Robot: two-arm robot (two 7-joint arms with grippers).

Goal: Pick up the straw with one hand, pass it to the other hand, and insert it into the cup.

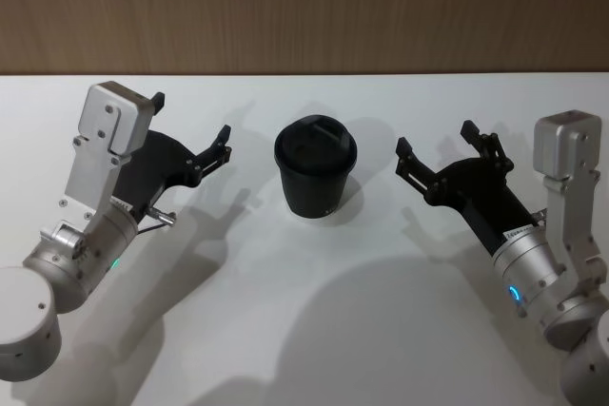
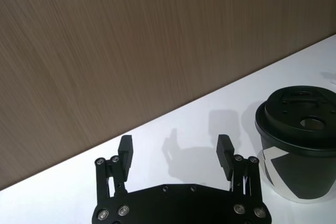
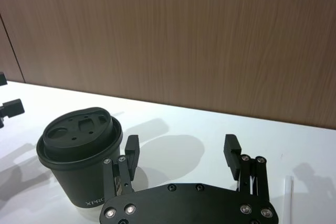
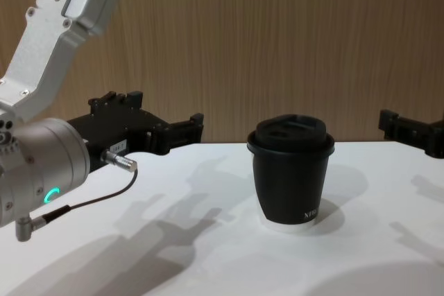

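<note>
The black cup (image 1: 315,167) with its domed lid stands upright in the middle of the white table, also seen in the chest view (image 4: 291,173). My left gripper (image 1: 192,119) hovers open and empty to the cup's left, pointing past it (image 2: 175,153). On the cup's right, my right gripper (image 1: 435,138) is open and empty too (image 3: 181,150). In the right wrist view a thin white straw (image 3: 287,192) lies on the table just beside the right gripper; the cup (image 3: 80,157) stands on its other side. The left wrist view has the cup (image 2: 299,148) off to one side of the fingers.
A wood-panelled wall (image 1: 304,7) runs along the back edge of the white table (image 1: 314,311). A thin black cable (image 4: 90,199) hangs from the left wrist. The right gripper (image 4: 411,131) enters the chest view at its right edge.
</note>
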